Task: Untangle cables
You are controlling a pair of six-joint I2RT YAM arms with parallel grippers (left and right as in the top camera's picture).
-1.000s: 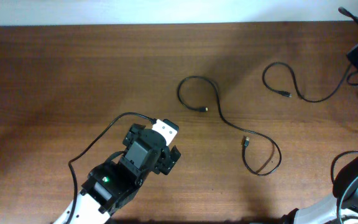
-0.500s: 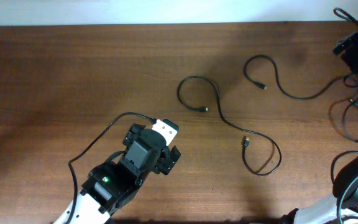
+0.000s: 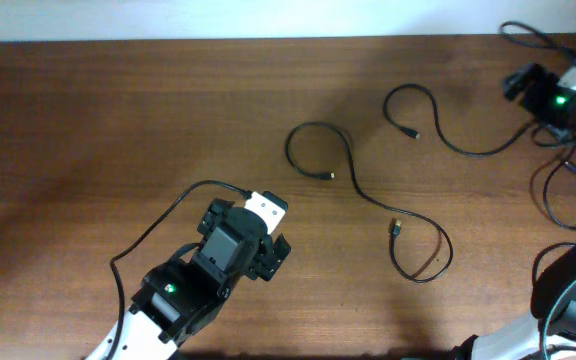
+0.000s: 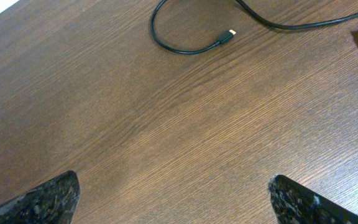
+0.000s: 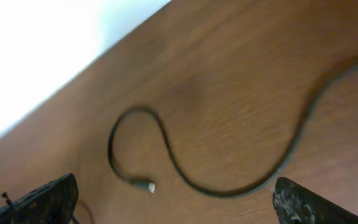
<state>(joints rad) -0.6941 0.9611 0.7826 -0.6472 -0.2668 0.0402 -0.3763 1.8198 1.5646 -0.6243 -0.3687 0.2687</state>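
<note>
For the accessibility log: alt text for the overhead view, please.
On a brown wooden table, the centre cable and the right cable, both thin and black, lie apart. The left gripper sits open at lower left, and the right gripper is open at the top right edge.

Central cable (image 3: 368, 198) is laid mid-table (image 3: 118, 120). Second cable (image 3: 468, 151) is laid behind it to the right, apart. Left gripper (image 3: 273, 235) is placed in front-left of the central cable, right gripper (image 3: 533, 90) at the rear right, near the second cable's end.
</note>
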